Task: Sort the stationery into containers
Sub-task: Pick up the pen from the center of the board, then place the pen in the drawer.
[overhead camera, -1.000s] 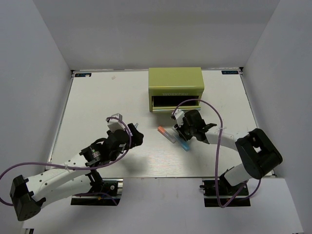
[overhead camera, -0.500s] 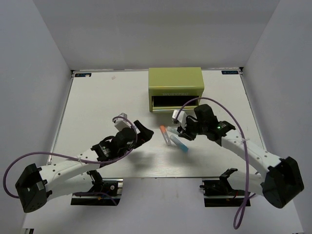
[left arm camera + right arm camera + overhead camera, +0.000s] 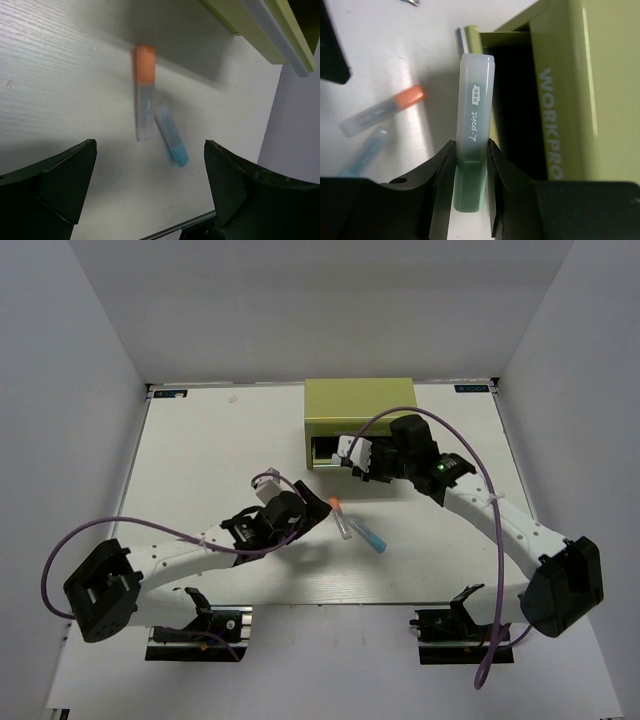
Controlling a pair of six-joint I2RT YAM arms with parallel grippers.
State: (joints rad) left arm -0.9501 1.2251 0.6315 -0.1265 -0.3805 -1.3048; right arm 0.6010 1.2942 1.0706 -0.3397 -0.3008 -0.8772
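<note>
Left pincer point(image 3: 318, 510) is held low over the counter point(image 3: 200, 460) with its jaws spread fully and nothing between them. In the left wrist view, the orange-capped pen point(image 3: 145, 95) lies at 12 o'clock from the gap. Its long axis runs from 12 to 6, cap at the far end, so the barrel is set square across the line on which the jaws close. That is judged to suit a straight advance and pinch. The blue pen point(image 3: 171, 134) lies just at its 3 o'clock side, slanted from 11 to 5, its upper end touching or nearly touching the pale barrel. The risk judged here is that both are caught together. The left arm is clearly the nearer to this pair. Bare counter is left at 9 o'clock, while the chest's front edge crosses at 1 o'clock. Farther off, the right pincer point(image 3: 360, 462) is closed partway on a green-tipped pen point(image 3: 470, 115) that is pointed at 12 o'clock in its wrist view. The open drawer point(image 3: 512, 100) of the olive-green chest point(image 3: 360, 398) lies just at 3 o'clock of that pen.
</note>
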